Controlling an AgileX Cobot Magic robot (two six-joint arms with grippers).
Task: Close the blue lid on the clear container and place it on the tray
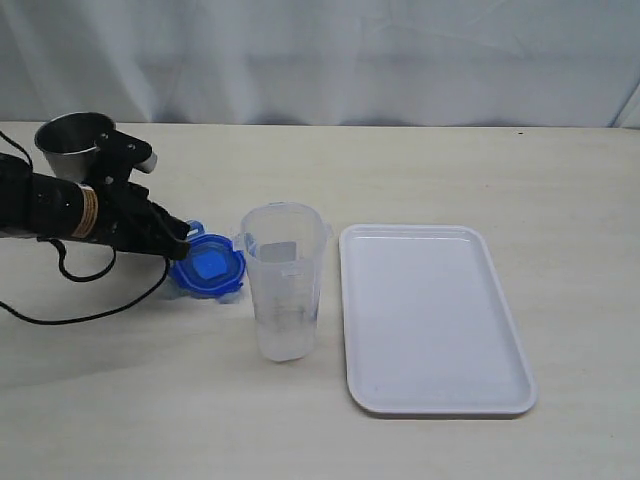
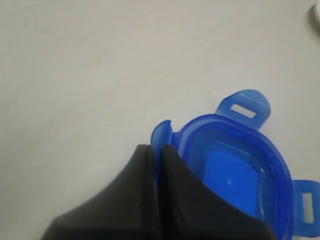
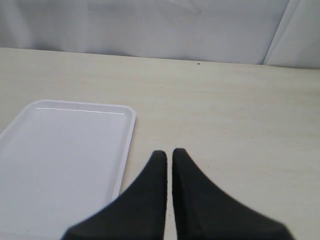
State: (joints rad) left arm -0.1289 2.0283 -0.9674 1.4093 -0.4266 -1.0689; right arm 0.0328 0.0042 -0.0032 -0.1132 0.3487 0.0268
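Note:
The blue lid (image 1: 210, 268) lies low at the table, just left of the clear container (image 1: 285, 280), which stands upright and uncovered. My left gripper (image 1: 183, 238) is shut on the blue lid. In the left wrist view its fingertips (image 2: 172, 155) pinch one flap at the edge of the lid (image 2: 235, 172), and two other flaps stick out. No sticker shows on the lid. The white tray (image 1: 430, 400) lies right of the container with nothing on it. My right gripper (image 3: 168, 152) is shut on nothing, above bare table beside the tray (image 3: 60, 150), out of the exterior view.
A grey metal cup (image 1: 75, 145) stands at the back left, behind the left arm. A black cable (image 1: 90, 315) loops on the table under that arm. A white curtain backs the table's far edge.

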